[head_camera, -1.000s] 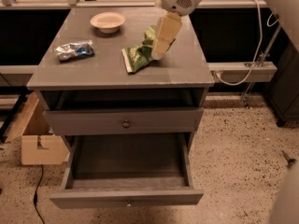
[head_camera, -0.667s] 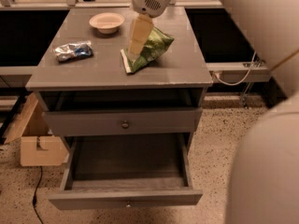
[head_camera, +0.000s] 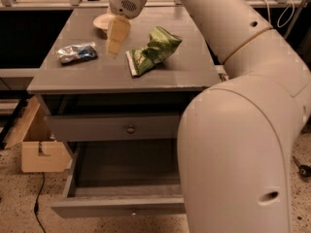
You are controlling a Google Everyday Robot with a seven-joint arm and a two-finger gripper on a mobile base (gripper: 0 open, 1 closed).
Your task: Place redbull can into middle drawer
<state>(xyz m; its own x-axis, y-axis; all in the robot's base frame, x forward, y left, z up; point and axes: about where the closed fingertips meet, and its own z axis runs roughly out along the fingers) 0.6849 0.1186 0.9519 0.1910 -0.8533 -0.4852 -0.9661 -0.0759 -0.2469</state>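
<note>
Though near the redbull can (head_camera: 77, 53), gripper (head_camera: 113, 48) apart from it, above tabletop (head_camera: 187, 67).

One gripper (head_camera: 114, 45), hovering above the grey cabinet top (head_camera: 194, 72). To its left in view, one redbull can (head_camera: 77, 52). To its right, one green snack bag (head_camera: 154, 50). Just behind it, one pale bowl (head_camera: 101, 22). Below it are two drawers: one shut drawer (head_camera: 97, 128) and one middle drawer (head_camera: 116, 208), pulled open. Low left, one cardboard box (head_camera: 41, 152).

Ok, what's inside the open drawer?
The middle drawer shows only bare grey floor; its right side is covered by the robot's arm. The redbull can lies on the tabletop, the gripper hovering beside it.
</note>
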